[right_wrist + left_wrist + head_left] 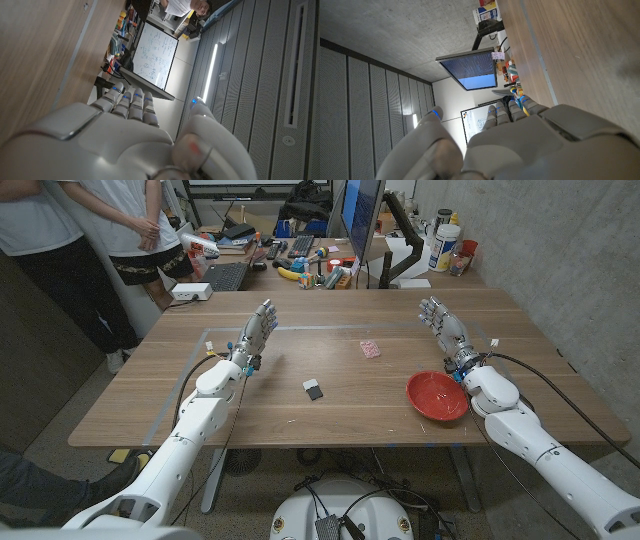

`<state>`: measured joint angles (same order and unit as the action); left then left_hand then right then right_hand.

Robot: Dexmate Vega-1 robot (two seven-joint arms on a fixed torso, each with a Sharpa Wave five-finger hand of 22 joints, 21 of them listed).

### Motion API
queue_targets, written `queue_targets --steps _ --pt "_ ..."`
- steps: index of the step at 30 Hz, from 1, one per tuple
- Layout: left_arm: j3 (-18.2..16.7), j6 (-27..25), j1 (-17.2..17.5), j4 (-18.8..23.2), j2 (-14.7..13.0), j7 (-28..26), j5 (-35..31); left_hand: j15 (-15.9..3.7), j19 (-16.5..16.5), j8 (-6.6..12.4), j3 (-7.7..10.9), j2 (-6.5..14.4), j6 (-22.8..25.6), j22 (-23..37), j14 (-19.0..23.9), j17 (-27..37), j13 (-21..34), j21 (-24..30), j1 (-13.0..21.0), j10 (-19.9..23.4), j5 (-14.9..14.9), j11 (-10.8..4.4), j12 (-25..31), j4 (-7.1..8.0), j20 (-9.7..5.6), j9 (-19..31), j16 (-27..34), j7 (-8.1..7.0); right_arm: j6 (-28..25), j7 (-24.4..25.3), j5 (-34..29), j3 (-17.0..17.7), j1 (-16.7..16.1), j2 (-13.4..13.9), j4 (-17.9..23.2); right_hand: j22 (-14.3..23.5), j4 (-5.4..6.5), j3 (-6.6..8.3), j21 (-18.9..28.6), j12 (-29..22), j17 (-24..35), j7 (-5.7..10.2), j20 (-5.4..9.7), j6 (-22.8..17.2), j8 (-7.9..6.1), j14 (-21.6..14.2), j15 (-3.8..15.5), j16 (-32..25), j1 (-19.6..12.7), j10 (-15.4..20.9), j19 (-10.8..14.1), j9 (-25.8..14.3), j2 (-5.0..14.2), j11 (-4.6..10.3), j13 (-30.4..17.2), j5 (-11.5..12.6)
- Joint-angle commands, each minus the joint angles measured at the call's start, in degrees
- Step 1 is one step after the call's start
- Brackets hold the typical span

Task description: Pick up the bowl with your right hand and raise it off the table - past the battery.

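Red bowl (437,396) sat on the wooden desk (330,425) right of its middle, toward the front, untouched. Right hand (444,329) stood just behind the bowl, fingers spread and pointing to the far edge, holding nothing; its wrist was just beside the bowl's right rim. Left hand (255,335) was over the desk's left part, fingers apart, empty too. Battery (314,389), small, black and white, lay near the desk's middle, between the two arms and well apart from the bowl. Pink packet (370,349) lay further back, toward the far edge. Two people (100,220) stood beyond the far left corner. Monitor (362,215) and clutter showed behind the desk.
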<state>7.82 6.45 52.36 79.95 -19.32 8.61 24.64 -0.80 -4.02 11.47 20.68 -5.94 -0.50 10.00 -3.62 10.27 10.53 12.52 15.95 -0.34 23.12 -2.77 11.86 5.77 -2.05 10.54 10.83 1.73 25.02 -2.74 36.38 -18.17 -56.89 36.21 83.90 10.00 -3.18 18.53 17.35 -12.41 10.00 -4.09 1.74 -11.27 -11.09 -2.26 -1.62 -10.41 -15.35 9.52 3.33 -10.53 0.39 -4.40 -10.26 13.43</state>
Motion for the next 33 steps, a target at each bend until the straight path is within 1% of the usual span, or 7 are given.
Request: queue_targets --steps 1,4,6,15,24,25,33 --pt "-0.75 -1.21 0.57 1.63 0.04 -0.14 0.77 -0.1 0.13 0.27 -0.34 0.02 0.31 0.28 0.15 0.14 0.22 -0.1 0.68 0.27 0.48 0.05 0.23 -0.11 -4.02 0.08 0.25 0.29 2.12 -0.44 -0.42 0.72 -1.31 1.0 0.38 0.24 -0.42 -0.01 -0.11 -0.25 0.19 -0.12 -0.01 -0.52 -0.51 -0.37 0.02 -0.31 -0.67 0.44 0.42 -0.15 -0.02 -0.16 -0.3 -0.09" --pt "-0.79 -1.24 0.87 2.4 -0.1 -0.58 0.49 -0.13 -0.12 0.21 -0.41 0.04 0.23 0.28 -0.01 0.14 0.23 -0.23 0.7 0.14 0.49 0.25 0.15 -0.11 -3.96 0.08 0.16 0.29 3.41 -0.76 -1.34 0.79 -1.4 1.37 0.17 0.25 -0.47 -0.04 -0.21 -0.31 0.2 -0.38 -0.01 -0.71 -0.53 -0.41 -0.07 -0.31 -0.69 0.65 0.47 -0.15 -0.02 -0.49 -0.29 -0.1" --pt "-0.71 -1.5 1.01 2.73 -0.28 -0.67 0.38 -0.15 -0.17 0.17 -0.44 0.06 0.18 0.28 -0.05 0.14 0.23 -0.28 0.71 0.15 0.49 0.31 0.14 -0.12 -3.95 0.09 0.13 0.29 3.22 -0.24 -1.84 0.87 -1.57 1.71 0.62 0.25 -0.49 -0.05 -0.24 -0.3 0.2 -0.42 -0.01 -0.76 -0.54 -0.44 -0.06 -0.31 -0.69 0.65 0.5 -0.15 -0.02 -0.39 -0.29 -0.11" --pt "-0.72 -1.28 1.9 2.6 0.06 -1.16 0.51 -0.09 -0.67 0.12 -0.58 0.15 0.2 0.28 -0.16 0.15 0.24 -0.55 0.75 -0.04 0.51 0.4 0.01 -0.12 -3.87 0.09 0.03 0.34 4.01 -1.09 -1.69 0.92 -2.01 2.22 0.79 0.26 -0.53 -0.14 -0.43 -0.25 0.23 -0.49 -0.14 -0.71 -0.45 -0.45 -0.11 -0.3 -0.63 0.65 0.5 -0.14 -0.07 -0.34 -0.29 -0.16" --pt "-0.59 -1.3 2.21 3.55 -0.15 -1.72 0.17 -0.02 -0.99 0.09 -0.69 0.22 0.22 0.28 -0.25 0.15 0.24 -0.72 0.78 0.0 0.52 0.35 -0.01 -0.11 -3.88 0.1 -0.02 0.29 5.3 -1.11 -2.38 1.68 -3.96 3.84 2.6 0.26 -0.53 -0.25 -0.59 -0.23 0.26 -0.46 -0.18 -0.76 -0.4 -0.51 -0.17 -0.31 -0.51 0.72 0.57 -0.14 -0.11 -0.2 -0.29 -0.22" --pt "-0.56 -1.31 2.2 3.54 -0.19 -1.72 0.16 -0.04 -1.03 0.08 -0.7 0.23 0.22 0.28 -0.3 0.15 0.24 -0.74 0.78 0.0 0.52 0.33 -0.01 -0.11 -3.86 0.1 -0.04 0.3 5.48 -1.3 -2.43 1.7 -4.09 4.02 2.72 0.26 -0.54 -0.26 -0.63 -0.21 0.26 -0.47 -0.19 -0.78 -0.4 -0.5 -0.16 -0.3 -0.51 0.69 0.59 -0.14 -0.11 -0.01 -0.29 -0.22" --pt "-0.27 -1.36 1.76 2.7 -0.19 -1.16 0.25 -0.02 -1.26 0.08 -0.79 0.29 0.27 0.28 -0.27 0.15 0.25 -0.86 0.8 0.01 0.52 0.53 -0.03 -0.1 -3.79 0.1 -0.05 0.31 7.05 -1.63 -2.7 1.88 -5.19 4.37 3.85 0.27 -0.6 -0.3 -0.81 -0.19 0.26 -0.32 -0.22 -0.77 -0.33 -0.57 -0.15 -0.3 -0.51 0.76 0.63 -0.14 -0.08 -0.08 -0.29 -0.26"
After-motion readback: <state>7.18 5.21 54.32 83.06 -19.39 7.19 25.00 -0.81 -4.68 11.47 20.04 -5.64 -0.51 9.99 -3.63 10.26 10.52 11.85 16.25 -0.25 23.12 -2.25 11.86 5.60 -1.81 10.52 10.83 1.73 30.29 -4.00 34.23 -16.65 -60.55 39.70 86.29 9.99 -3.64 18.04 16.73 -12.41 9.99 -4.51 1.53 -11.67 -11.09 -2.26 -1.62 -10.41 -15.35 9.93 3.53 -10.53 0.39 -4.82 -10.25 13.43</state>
